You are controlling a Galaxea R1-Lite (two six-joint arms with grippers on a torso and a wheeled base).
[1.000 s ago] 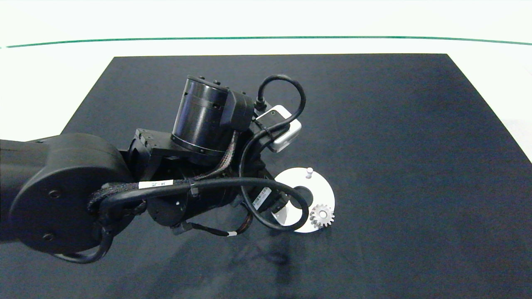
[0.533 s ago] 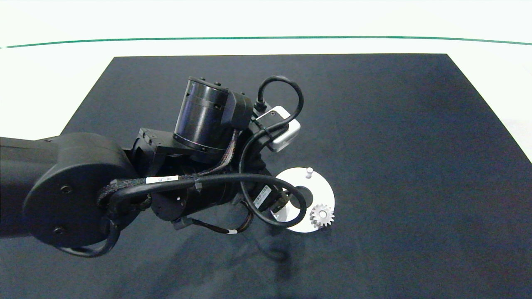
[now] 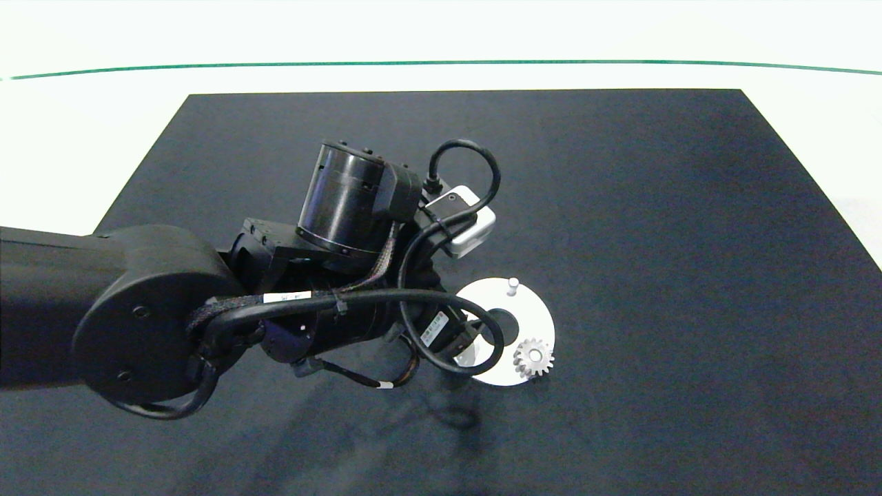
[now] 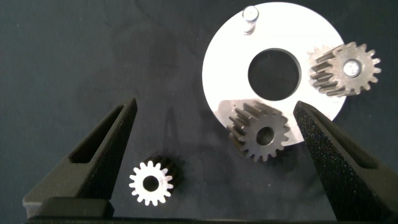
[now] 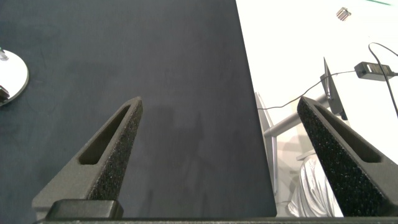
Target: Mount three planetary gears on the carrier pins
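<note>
Compared with a second ago, the left arm's elbow joint is seen shifted further in over the dark worktop (image 3: 654,207) and its wrist housing slightly lowered in the head view, while the white disc (image 3: 539,313) and the seated gear (image 3: 533,358) are unchanged. The left gripper (image 4: 214,152) is held above the disc's near-left side, its fingers (image 4: 106,149) spread wide and gripping nothing. In the left wrist view, one seated gear (image 4: 346,67) is shown on a carrier pin, a second gear (image 4: 260,130) lies on the disc's edge with its centre hole dark, a loose gear (image 4: 151,182) lies on the worktop apart from the disc, and one bare pin (image 4: 250,15) stands upright. White labels on the arm's cables cannot be read. The right gripper (image 5: 217,155) is parked over the worktop's edge, away from the disc, fingers wide and empty.
</note>
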